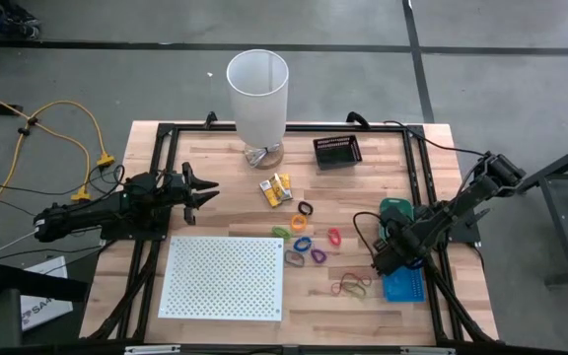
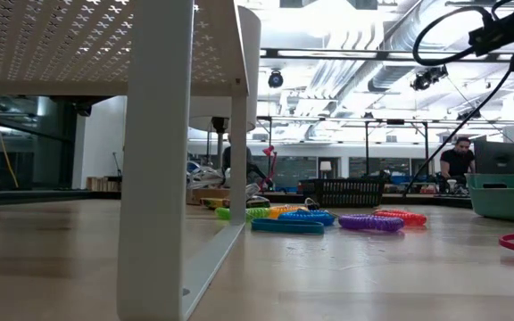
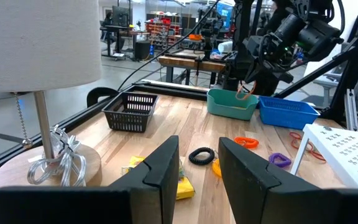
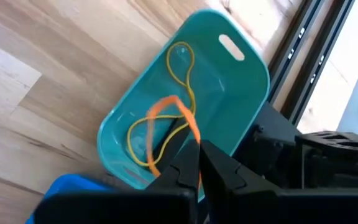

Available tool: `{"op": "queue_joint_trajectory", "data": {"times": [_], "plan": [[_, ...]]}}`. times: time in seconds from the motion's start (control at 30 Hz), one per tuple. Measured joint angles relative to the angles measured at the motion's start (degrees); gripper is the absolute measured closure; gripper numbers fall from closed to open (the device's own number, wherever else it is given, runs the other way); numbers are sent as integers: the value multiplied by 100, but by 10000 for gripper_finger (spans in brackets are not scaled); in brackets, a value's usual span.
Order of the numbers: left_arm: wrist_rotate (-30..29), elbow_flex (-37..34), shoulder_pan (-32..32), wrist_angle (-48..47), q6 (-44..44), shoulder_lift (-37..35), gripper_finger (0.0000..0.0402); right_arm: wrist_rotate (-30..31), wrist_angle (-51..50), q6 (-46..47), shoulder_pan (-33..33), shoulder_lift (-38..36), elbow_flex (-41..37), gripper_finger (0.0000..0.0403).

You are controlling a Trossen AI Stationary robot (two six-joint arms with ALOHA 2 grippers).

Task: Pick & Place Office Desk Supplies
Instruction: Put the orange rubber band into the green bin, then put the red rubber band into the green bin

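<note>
Setting: open workshop hall with desks and shelving behind; wooden table (image 1: 215, 212) framed in black rail.

Fixtures, not for sorting: tall white cylinder (image 1: 257, 94) on a round base at the far edge; white perforated board (image 1: 227, 278) at the near edge.

Containers: black mesh basket (image 1: 337, 151) at the far side; teal bin (image 4: 185, 99) and blue bin (image 1: 402, 286) along the right edge, side by side.

Loose supplies: yellow-orange packets (image 1: 275, 189) near the cylinder base; coloured loops (image 1: 309, 240) in a loose cluster mid-table, with a black loop (image 1: 305, 209) on its far side; thin rubber bands (image 1: 351, 287) near the blue bin.

Item in hand: orange rubber band (image 4: 173, 121), pinched in the right gripper (image 4: 196, 163), whose fingers are closed fully together on it. The band hangs from the fingertips, its loop drooping into the teal bin, where a yellow band (image 4: 182, 68) already lies.

Governing relation: the teal bin sits directly under the right gripper, its long axis running away from the fingertips, so release appears to call for opening the fingers only.

Left gripper (image 3: 197, 163): hovering at the table's left side, fingers about a quarter parted, holding nothing, pointed at the packets and black loop. It is the nearer arm to the packets; the right arm is nearer to the rubber bands.
</note>
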Motion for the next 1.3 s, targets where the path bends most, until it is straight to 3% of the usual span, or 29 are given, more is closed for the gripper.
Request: {"op": "queue_joint_trajectory", "data": {"times": [0.4,0.77,1.0,1.13,1.3], "plan": [[0,0,0,-1,0,2,293,-130,88,-50,2,48,0,396],[0,0,0,0,0,-1,293,-128,85,-111,1,48,0,325],[0,0,0,-2,0,1,293,98,390,-171,0,48,0,309],[0,0,0,0,0,0,293,555,1124,-823,2,48,0,311],[0,0,-2,-2,0,2,293,840,2451,-2298,2,48,0,312]]}}
